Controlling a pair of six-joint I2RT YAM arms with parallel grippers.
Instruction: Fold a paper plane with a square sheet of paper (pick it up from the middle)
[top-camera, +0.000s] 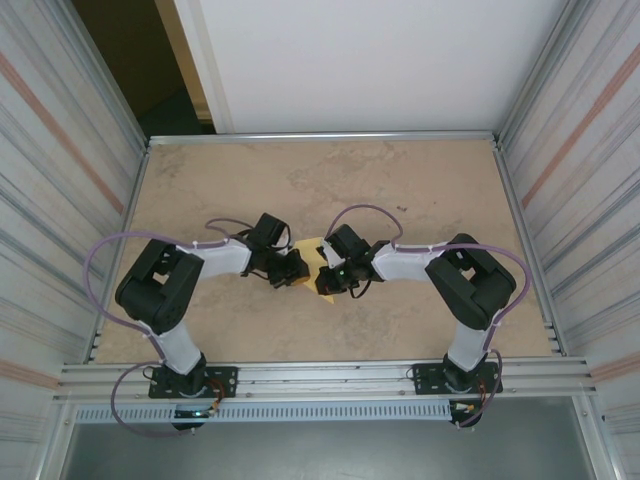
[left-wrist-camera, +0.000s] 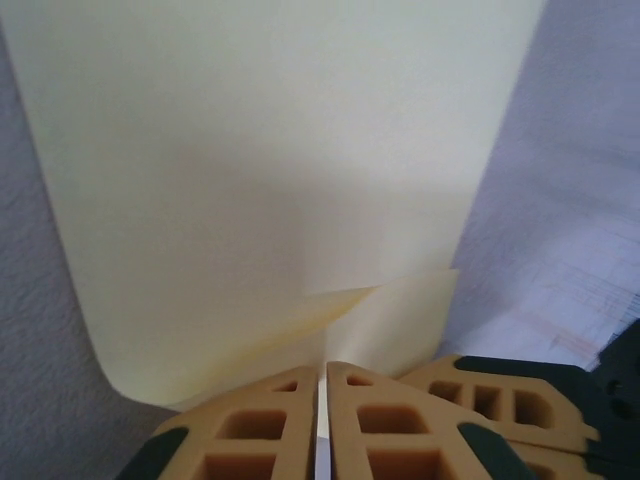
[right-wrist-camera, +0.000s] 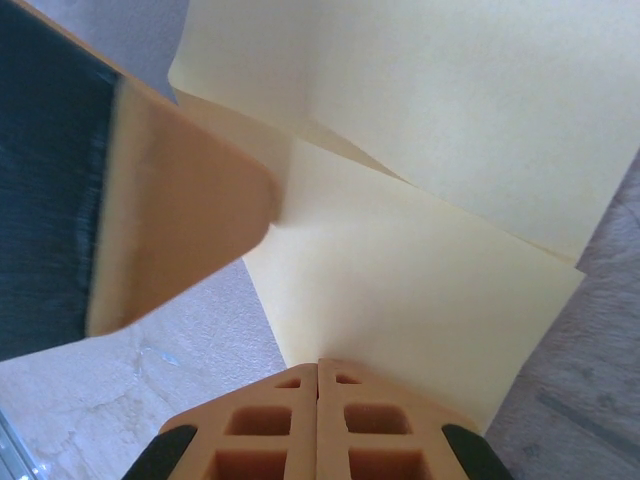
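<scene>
Top external view: the square sheet of paper (top-camera: 318, 262) lies between the two arms near the middle of the table (top-camera: 420, 180). The left gripper (top-camera: 290, 268) is at the sheet's nine o'clock and the right gripper (top-camera: 338, 276) at its three o'clock.

In the left wrist view the orange fingers (left-wrist-camera: 250, 430) are pressed together on the sheet's lower edge. In the right wrist view that arm's jaws are likewise clamped on the paper at six o'clock, so each gripper pinches the sheet.

The pick-up looks done. One fold has begun, with a flap doubled over along a slanting line (the crease looks soft, not pressed flat). I judge the task to be at an early stage: there is no pointed nose, no centre crease and no wings, so most of the folding is left.

No brand, label or writing can be read on the paper or the fingers.
</scene>
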